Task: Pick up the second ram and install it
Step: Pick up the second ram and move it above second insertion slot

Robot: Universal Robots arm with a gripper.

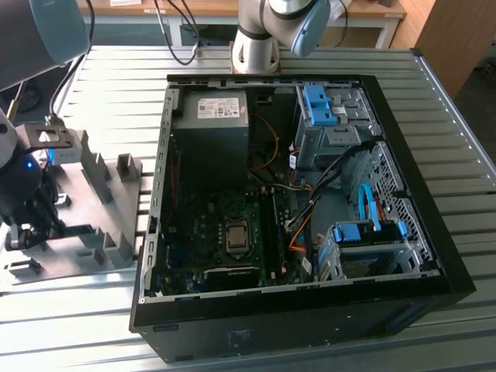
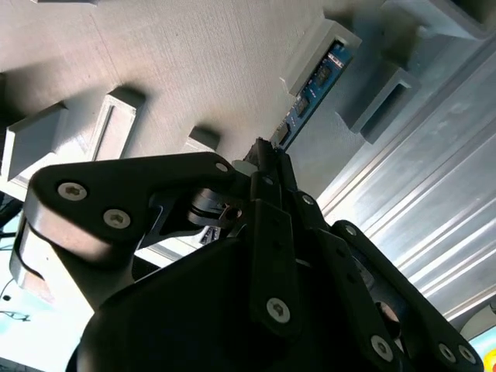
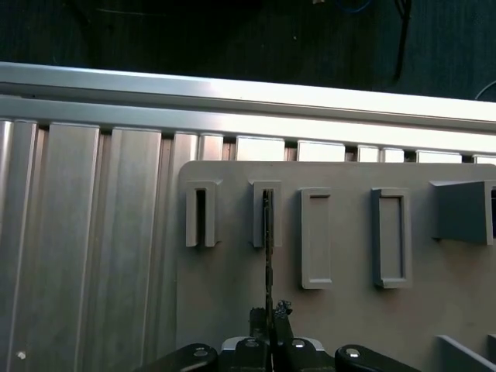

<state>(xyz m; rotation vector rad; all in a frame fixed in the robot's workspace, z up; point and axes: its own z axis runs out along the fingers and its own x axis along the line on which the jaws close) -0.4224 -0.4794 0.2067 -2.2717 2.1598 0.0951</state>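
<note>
The second ram (image 2: 319,76) stands on edge in a slot of the grey tray (image 2: 194,62), its blue board and pale label facing sideways. In the first wrist view the second ram (image 3: 267,232) shows edge-on as a thin dark line running from a tray slot back to between the fingers. My gripper (image 3: 269,316) is closed around the stick's near end, with one black finger (image 2: 267,167) pressed on each side. In the exterior view my gripper (image 1: 35,225) hangs low over the tray (image 1: 93,209) at the exterior view's left.
The open black computer case (image 1: 418,232) lies on the slatted metal table (image 1: 465,155), its motherboard (image 1: 225,232) and long black sockets (image 1: 271,229) facing up. Upright slot blocks (image 3: 391,236) stand on the tray. The table's edge rail (image 3: 232,93) runs just beyond the tray.
</note>
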